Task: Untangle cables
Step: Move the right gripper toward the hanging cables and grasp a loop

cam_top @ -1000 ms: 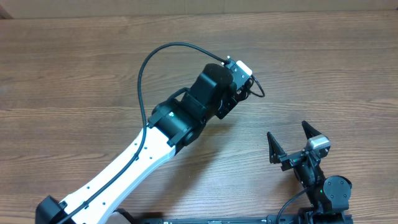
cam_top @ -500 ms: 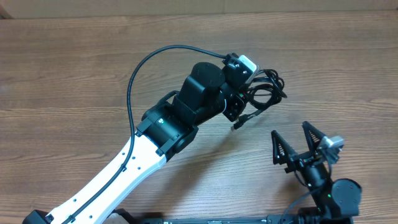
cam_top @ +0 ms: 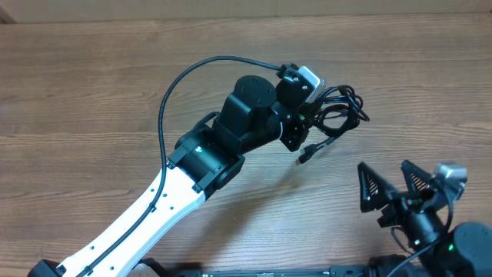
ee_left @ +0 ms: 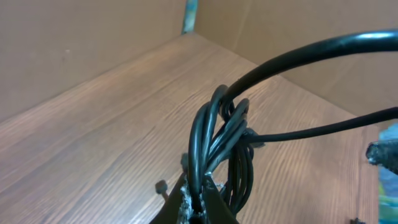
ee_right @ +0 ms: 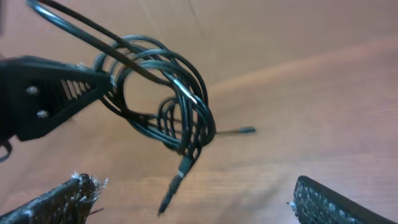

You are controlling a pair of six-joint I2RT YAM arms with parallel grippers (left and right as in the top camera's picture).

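Observation:
The cables are thin black cords looped into one bundle, held above the wooden table. My left gripper is shut on the bundle; the left wrist view shows the strands pinched between its jaws. A plug end dangles below the bundle. In the right wrist view the bundle hangs from the left fingers, with plugs pointing down. My right gripper is open and empty at the lower right, apart from the cables.
The left arm's thick black cable arcs over the table at the left. A cardboard wall rises beyond the table's far edge.
My left gripper has lifted the bundle and carried it a little to the right. The right arm has moved right and toward the front, its gripper still open.

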